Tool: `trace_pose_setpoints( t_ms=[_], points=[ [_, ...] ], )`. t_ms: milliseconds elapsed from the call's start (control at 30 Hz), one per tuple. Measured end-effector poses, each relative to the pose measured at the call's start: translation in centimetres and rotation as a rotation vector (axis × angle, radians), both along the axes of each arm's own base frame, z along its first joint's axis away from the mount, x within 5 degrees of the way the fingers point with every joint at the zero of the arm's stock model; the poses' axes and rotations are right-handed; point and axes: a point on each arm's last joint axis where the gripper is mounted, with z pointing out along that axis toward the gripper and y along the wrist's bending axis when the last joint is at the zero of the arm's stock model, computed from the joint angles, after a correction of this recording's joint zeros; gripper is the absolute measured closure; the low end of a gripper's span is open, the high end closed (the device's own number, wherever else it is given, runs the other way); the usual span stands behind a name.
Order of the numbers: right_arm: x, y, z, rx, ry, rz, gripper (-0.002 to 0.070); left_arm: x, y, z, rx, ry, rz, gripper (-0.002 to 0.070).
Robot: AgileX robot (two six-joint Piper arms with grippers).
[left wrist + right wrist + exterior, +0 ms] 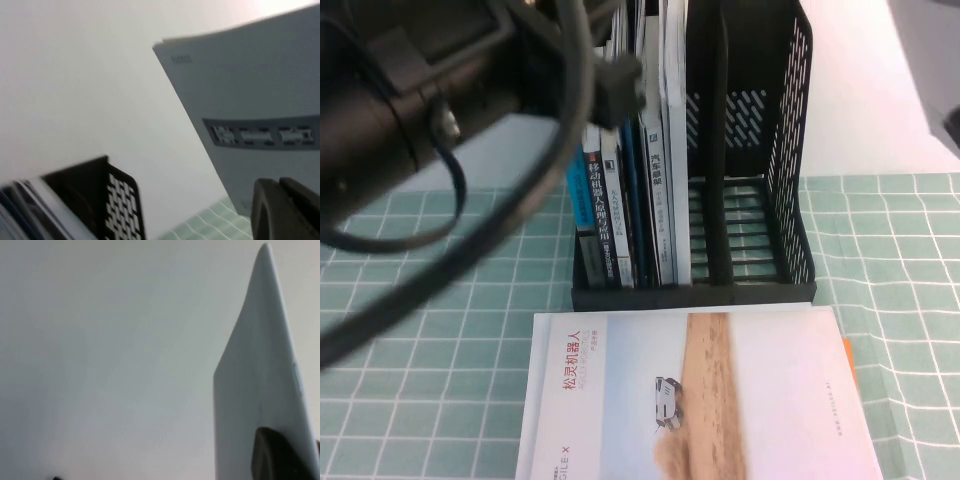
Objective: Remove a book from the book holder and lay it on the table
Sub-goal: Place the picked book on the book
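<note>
1 book (770, 400) with a grey band, right hand (280, 455) pinching its edge, left hand (285, 210) alongside, grip unclear

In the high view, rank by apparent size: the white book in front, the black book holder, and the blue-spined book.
1. The white book, though being nearest the camera may inflate it.
2. The book holder.
3. The blue-spined book, mostly hidden by the arm, so unsure.

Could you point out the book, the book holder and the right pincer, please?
book (760, 400): high view, front cover, sand strip.
book holder (798, 150): high view, perforated right wall.
right pincer (280, 455): right wrist view, dark finger against another book.
</note>
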Motion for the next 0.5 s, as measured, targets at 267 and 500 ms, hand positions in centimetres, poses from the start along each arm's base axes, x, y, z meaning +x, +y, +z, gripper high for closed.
trace_pose_setpoints(
  t_ms=[267,500],
  points=[
    [-3.1,-0.7,-0.3,-0.32,0.112,0.022,0.0663,-1.5,-1.0,-5.4,0.021,0.408,-0.327,0.0678],
    [-2.5,0.6,-2.9,-0.533,0.209,0.104,0.0664,-1.4,1.0,-9.2,0.211,0.735,-0.233,0.0678]
  ],
)
